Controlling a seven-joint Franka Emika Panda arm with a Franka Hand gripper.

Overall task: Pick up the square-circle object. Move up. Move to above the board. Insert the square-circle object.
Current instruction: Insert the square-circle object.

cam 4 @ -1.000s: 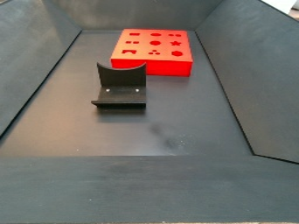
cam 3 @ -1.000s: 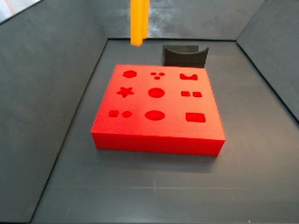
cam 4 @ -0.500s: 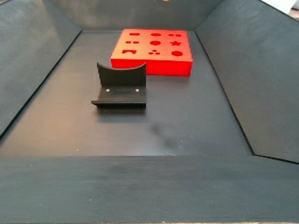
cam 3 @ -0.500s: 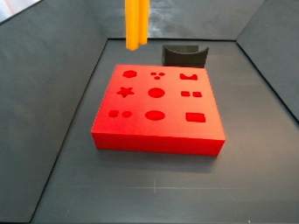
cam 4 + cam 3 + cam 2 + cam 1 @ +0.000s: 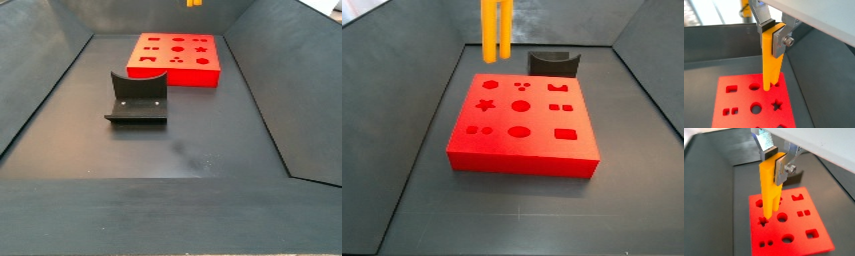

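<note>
Square-circle object (image 5: 769,185) clamped in gripper (image 5: 773,163), hanging above board (image 5: 523,148); fixture (image 5: 136,100) stands well apart.

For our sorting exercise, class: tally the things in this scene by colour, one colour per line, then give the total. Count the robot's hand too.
Red: 1, the board.
Yellow-orange: 1, the peg, held upright above the board.
Dark grey: 1, the fixture, on the floor beside the board.
Silver: 1, the hand, shut on the peg's upper end above the board.
Total: 4
</note>
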